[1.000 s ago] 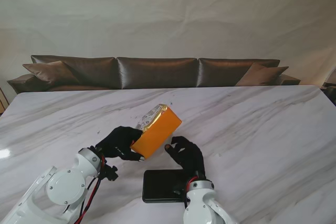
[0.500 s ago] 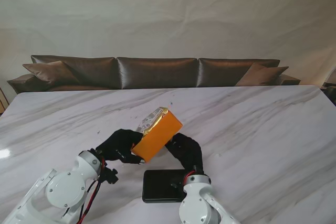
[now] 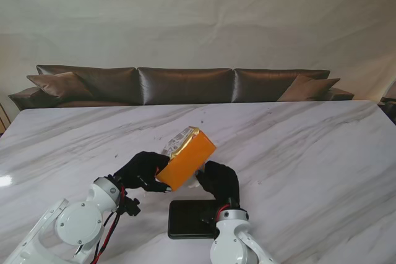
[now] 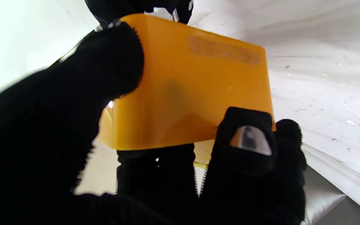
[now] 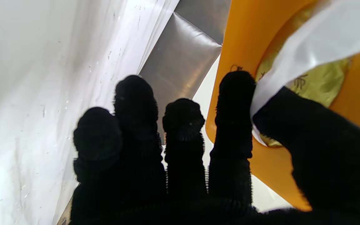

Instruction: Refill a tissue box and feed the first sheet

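Observation:
An orange tissue box [image 3: 187,159] hangs tilted above the table, with my left hand [image 3: 141,170] shut on its near left end. The left wrist view shows the box [image 4: 192,90] gripped between thumb and fingers [image 4: 248,147]. A shiny tissue pack [image 3: 177,138] shows at the box's far end. My right hand [image 3: 219,179] reaches under the box's right side. In the right wrist view its thumb and index finger [image 5: 234,103] pinch a white tissue sheet [image 5: 311,43] at the oval opening of the box [image 5: 239,34].
A flat black panel [image 3: 187,219] lies on the marble table [image 3: 297,153] just nearer to me than the box, partly under my right wrist. A brown sofa [image 3: 185,85] stands beyond the table's far edge.
My right hand has closed on the sheet. The box has tipped slightly; my left hand keeps its hold.

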Controlling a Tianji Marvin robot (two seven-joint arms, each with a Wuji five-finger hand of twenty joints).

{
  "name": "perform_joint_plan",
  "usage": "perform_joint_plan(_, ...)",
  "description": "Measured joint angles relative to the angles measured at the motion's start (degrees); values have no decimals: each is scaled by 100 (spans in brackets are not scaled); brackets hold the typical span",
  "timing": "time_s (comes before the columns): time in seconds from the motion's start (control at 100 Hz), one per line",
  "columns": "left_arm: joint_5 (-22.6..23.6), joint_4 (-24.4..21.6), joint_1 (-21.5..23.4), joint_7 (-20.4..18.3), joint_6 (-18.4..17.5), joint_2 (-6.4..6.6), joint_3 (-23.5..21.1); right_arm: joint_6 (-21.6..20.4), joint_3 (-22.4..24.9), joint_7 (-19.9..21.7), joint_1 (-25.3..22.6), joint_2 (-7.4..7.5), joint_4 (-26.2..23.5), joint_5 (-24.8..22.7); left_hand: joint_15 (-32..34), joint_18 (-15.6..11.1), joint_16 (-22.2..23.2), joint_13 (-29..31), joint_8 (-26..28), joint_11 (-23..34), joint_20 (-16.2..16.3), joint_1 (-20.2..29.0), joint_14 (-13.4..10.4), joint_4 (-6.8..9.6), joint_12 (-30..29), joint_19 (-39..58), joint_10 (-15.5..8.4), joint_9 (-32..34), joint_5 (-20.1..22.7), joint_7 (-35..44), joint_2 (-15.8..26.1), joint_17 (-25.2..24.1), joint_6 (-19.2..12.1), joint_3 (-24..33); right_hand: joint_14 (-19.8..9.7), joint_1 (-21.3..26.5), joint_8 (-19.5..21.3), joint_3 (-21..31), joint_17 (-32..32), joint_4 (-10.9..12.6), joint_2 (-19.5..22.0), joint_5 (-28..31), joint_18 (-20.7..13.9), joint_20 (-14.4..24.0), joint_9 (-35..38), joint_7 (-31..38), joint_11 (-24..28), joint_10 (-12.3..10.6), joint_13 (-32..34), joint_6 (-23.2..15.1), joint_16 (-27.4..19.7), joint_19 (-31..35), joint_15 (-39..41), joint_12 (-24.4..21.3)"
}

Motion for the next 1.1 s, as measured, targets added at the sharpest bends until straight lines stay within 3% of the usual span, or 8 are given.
perform_joint_plan(0.65,23,121,-38,177,-54,-45,-2,111,-4,-35,-297,92,-84,-385,-9,0,0,0,0,0,0,0,-4,0,116,-58,0,1,0,-27,0,0,0,0,-33,-53,-18,213,34,-32,-177,137,-16,-1,197,0,0,-2,67,64,-4,1,1,29)
perform_joint_plan(0.7,31,121,-39,177,-54,-46,-9,120,19,-45,-317,92,-98,-377,-10,0,0,0,0,0,0,0,-4,0,116,-58,0,1,0,-27,0,0,0,0,-33,-54,-133,213,34,-131,-177,137,-16,-4,197,-2,-82,-4,67,64,-8,2,1,14)
perform_joint_plan(0.73,41,121,-41,177,-54,-46,-10,120,28,-47,-325,92,-103,-375,-10,0,0,0,0,0,0,0,-4,0,117,-58,0,1,0,-27,0,0,0,0,-33,-56,-337,101,33,-270,-109,101,-16,-7,192,-72,-168,-5,64,61,-10,2,1,-73)
perform_joint_plan(0.77,64,121,-47,179,-51,-46,-10,119,37,-47,-334,93,-103,-373,-10,0,0,0,0,0,0,0,-4,0,117,-58,0,1,0,-27,0,0,0,0,-33,-265,-512,-411,-87,-302,217,-259,-16,-9,-39,-739,-409,-5,-37,162,-11,-5,-4,-223)
perform_joint_plan(0.81,102,121,-60,182,-42,-46,-9,119,56,-13,-351,102,-119,-364,-10,0,0,0,0,0,0,0,-4,2,117,-58,0,1,0,-27,0,0,0,0,8,-678,-248,-1329,-284,-33,808,-676,-16,-9,-465,-1603,-556,-5,-275,543,-11,-117,-65,-296)
perform_joint_plan(0.85,138,122,-81,182,-31,-46,-5,119,106,140,-391,124,-181,-330,-10,0,0,0,0,0,0,0,-4,110,117,-76,0,1,0,-27,0,0,0,0,41,-1099,-98,-1816,-449,261,948,-1068,-16,-9,-901,-2019,-640,-3,-484,786,-11,-217,-129,-299)
perform_joint_plan(0.95,209,157,-177,177,3,-42,40,144,202,353,-483,185,-325,-277,-10,0,0,0,0,0,0,0,-4,113,117,-76,0,1,0,-28,0,0,0,0,74,-1690,-68,-1839,-695,553,957,-1918,-16,-9,-1726,-2451,-756,1,-856,1090,-11,-350,-268,-399)
perform_joint_plan(1.1,384,287,-411,128,82,-32,153,518,404,263,-597,223,-405,-622,-10,0,1,0,0,0,0,0,-4,116,117,-85,0,1,0,-28,0,0,0,0,93,-1769,-83,-1795,-841,558,959,-2437,-17,-9,-2239,-2519,-800,4,-1107,1213,-11,-443,-364,-497)
